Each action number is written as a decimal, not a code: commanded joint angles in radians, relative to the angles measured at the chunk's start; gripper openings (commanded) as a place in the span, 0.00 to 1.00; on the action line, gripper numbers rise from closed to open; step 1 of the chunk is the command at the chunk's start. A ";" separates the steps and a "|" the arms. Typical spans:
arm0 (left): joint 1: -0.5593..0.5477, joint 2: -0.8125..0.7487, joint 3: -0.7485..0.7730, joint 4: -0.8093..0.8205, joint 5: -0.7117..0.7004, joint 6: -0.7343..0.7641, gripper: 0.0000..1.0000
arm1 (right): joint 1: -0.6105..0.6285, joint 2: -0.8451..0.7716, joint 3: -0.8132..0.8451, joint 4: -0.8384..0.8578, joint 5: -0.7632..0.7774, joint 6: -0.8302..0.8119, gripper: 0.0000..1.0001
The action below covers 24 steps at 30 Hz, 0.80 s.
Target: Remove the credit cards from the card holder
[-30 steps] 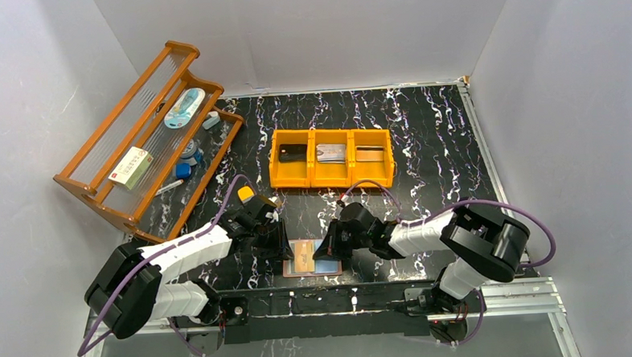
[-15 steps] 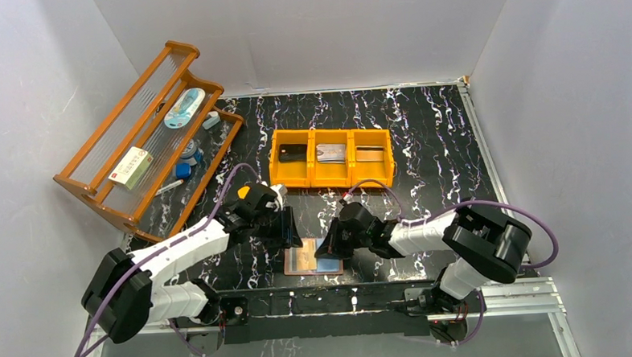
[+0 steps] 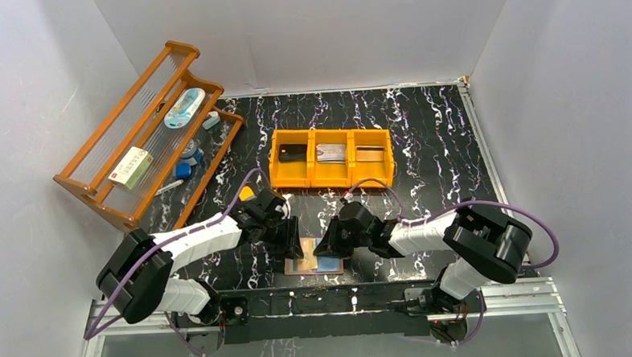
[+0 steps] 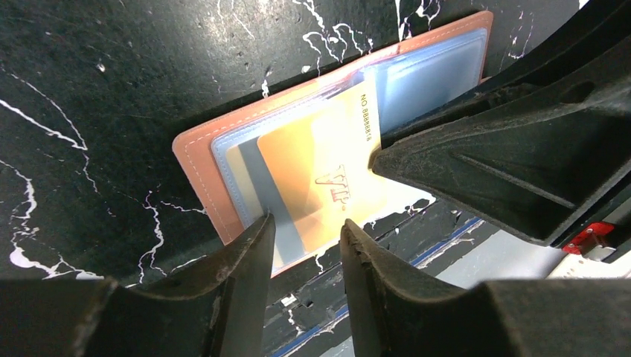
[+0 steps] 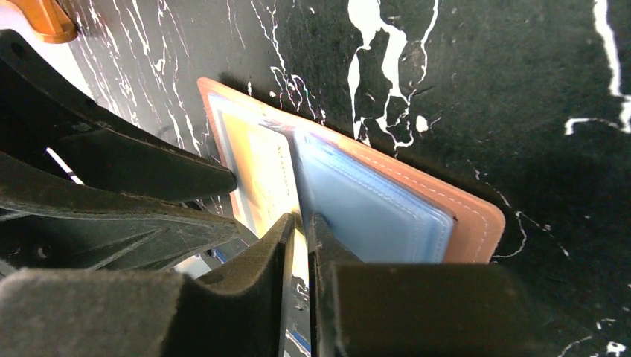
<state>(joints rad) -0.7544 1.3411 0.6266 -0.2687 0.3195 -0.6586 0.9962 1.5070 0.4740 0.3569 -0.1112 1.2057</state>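
Now, one card holder (image 4: 199, 158) (one gold credit card (image 4: 312, 171) showing), left gripper (image 4: 305, 223) narrow, right gripper (image 5: 301, 220) closed.

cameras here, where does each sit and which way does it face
Top external: above and behind the bases, looking down on the table; both arms, left hand and right hand show.
Left wrist: on the left arm, looking down past its own fingers at the card holder.
Right wrist: on the right arm, past its own fingers at the gold card.
Both wrist views share holder, card and the opposite hand.
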 commanded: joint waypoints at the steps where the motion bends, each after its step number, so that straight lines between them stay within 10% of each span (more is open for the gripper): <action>1: -0.011 0.002 -0.043 -0.006 -0.001 -0.005 0.36 | -0.005 0.006 -0.030 0.029 0.018 0.020 0.23; 14: -0.015 -0.018 -0.119 0.014 -0.012 -0.031 0.31 | -0.004 0.048 -0.076 0.258 -0.064 0.047 0.19; 24: -0.015 -0.083 -0.109 0.027 -0.012 -0.049 0.32 | -0.004 -0.066 -0.092 0.061 0.059 0.034 0.04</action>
<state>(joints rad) -0.7635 1.2942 0.5449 -0.1909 0.3382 -0.7162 0.9943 1.5135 0.4072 0.5072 -0.1322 1.2560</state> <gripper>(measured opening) 0.305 0.073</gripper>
